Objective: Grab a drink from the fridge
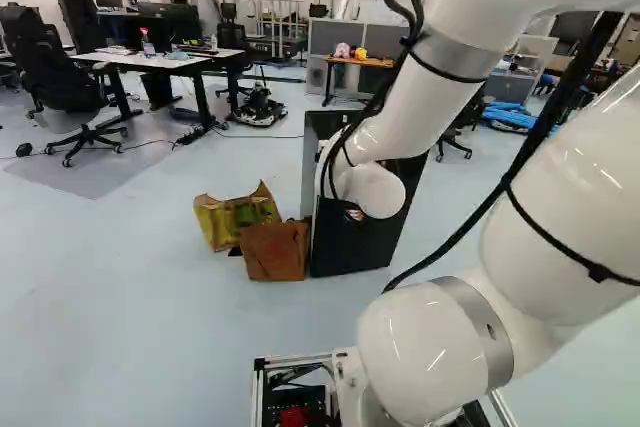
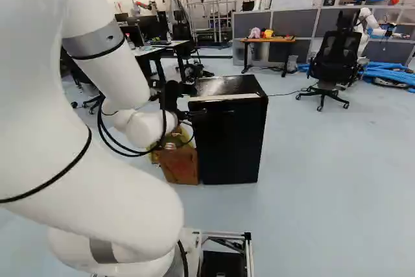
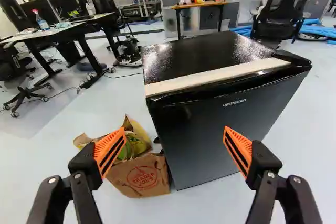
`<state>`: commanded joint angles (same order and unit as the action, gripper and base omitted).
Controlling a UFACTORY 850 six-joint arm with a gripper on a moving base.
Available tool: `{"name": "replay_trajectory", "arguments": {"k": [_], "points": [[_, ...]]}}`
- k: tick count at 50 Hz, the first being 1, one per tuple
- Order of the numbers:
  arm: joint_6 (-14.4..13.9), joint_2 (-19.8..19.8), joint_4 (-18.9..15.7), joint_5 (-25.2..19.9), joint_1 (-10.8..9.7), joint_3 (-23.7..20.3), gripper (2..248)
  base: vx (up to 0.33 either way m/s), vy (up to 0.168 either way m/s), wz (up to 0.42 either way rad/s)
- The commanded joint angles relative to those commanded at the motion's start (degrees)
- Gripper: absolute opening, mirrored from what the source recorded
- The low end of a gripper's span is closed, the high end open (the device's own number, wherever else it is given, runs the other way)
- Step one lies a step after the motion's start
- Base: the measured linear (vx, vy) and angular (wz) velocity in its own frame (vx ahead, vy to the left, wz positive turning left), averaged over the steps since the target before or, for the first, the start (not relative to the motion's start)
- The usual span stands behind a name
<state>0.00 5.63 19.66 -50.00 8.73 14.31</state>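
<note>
black fridge (image 3: pixel 205 135), pale front lettering (image 3: pixel 234 103)

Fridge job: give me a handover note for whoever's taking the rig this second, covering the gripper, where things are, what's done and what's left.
Gripper: open, nothing gripped, fingers spread in front of the fridge door.
Fridge: black, on the floor ahead of the base, door closed. Paper bags stand on the floor next to it.
Drink: none in view; what is inside the fridge is hidden.
Done: arm reaches toward the fridge.
Left: open the door, find and grip a drink, take it out. Probably wise to watch the bags when swinging the door.
</note>
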Motion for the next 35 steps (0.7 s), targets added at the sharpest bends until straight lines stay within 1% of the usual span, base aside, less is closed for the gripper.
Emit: {"name": "replay_trajectory", "arguments": {"k": [7,20,35], "points": [[0.0,-0.7,1.0,0.0,0.8,0.7,247,0.000,0.000,0.000],[0.0,-2.1,2.0,0.0,2.3,2.0,247,0.000,0.000,0.000],[0.0,-5.4,2.9,0.0,4.2,5.3,247,0.000,0.000,0.000]]}}
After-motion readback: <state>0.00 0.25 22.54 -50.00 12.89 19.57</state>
